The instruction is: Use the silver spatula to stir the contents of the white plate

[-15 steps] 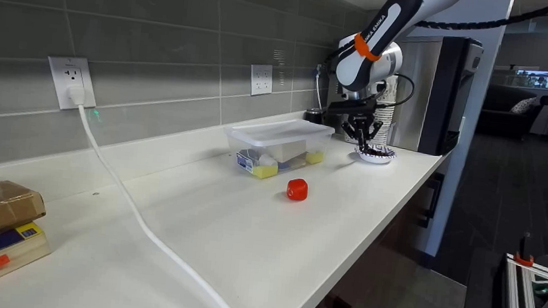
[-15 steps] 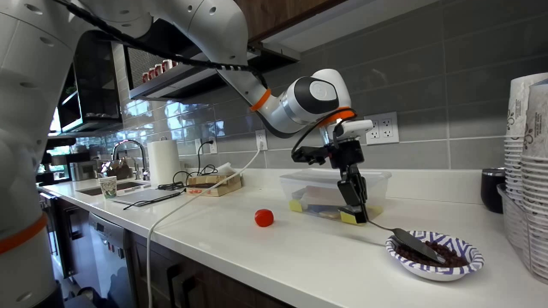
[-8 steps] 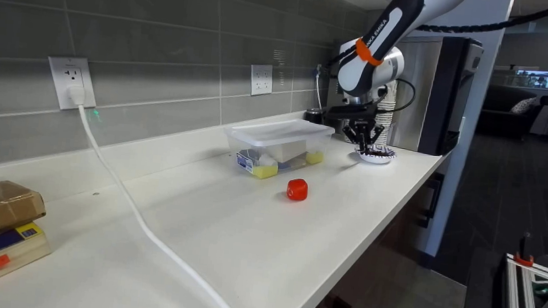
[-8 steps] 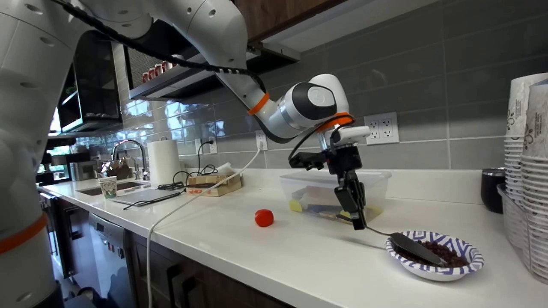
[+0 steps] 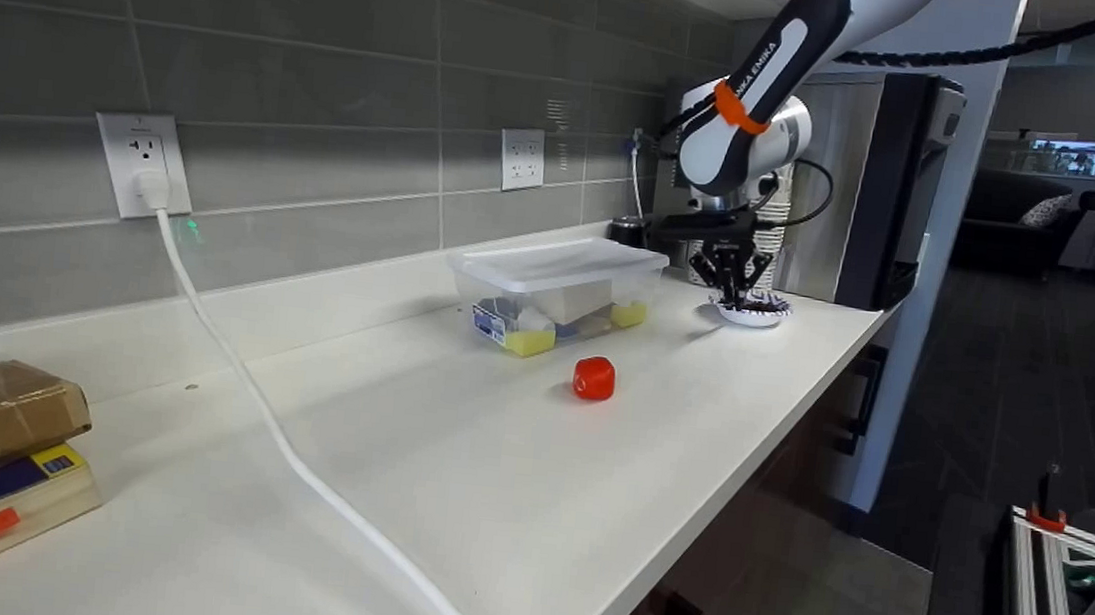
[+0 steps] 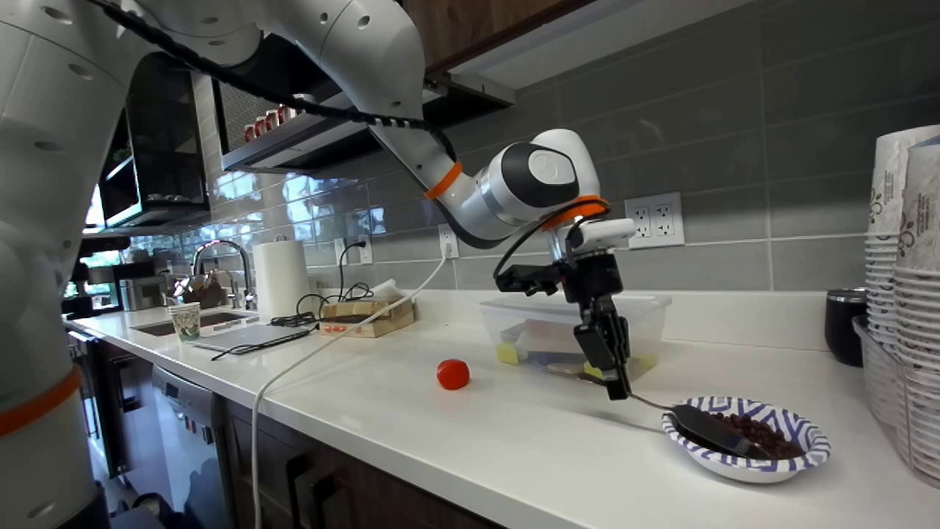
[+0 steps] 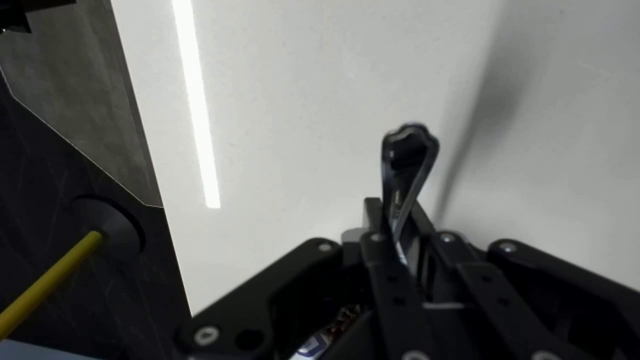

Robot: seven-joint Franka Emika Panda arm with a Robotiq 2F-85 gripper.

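My gripper (image 6: 620, 393) is shut on the handle of the silver spatula (image 6: 711, 431), and it also shows in an exterior view (image 5: 733, 301). In the wrist view the handle's looped end (image 7: 409, 145) sticks out between the fingers (image 7: 400, 220). The spatula slopes down into the white plate (image 6: 742, 472), with its blade resting in dark red-brown bean-like contents (image 6: 767, 438). The plate has a purple-patterned rim and also shows in an exterior view (image 5: 753, 318). In the wrist view, only a bit of its rim (image 7: 312, 345) shows behind the gripper's linkage.
A clear lidded box (image 6: 507, 316) stands by the wall behind my gripper. A red object (image 6: 453, 374) sits on the counter. Tall cup stacks (image 6: 910, 294) and a black tumbler (image 6: 844, 327) stand beyond the plate. A white cable (image 5: 292, 454) crosses the counter.
My gripper has moved a little lower and toward the counter's front. The spatula blade has shifted slightly toward the near side of the plate and sits lower in the contents. The plate has not moved.
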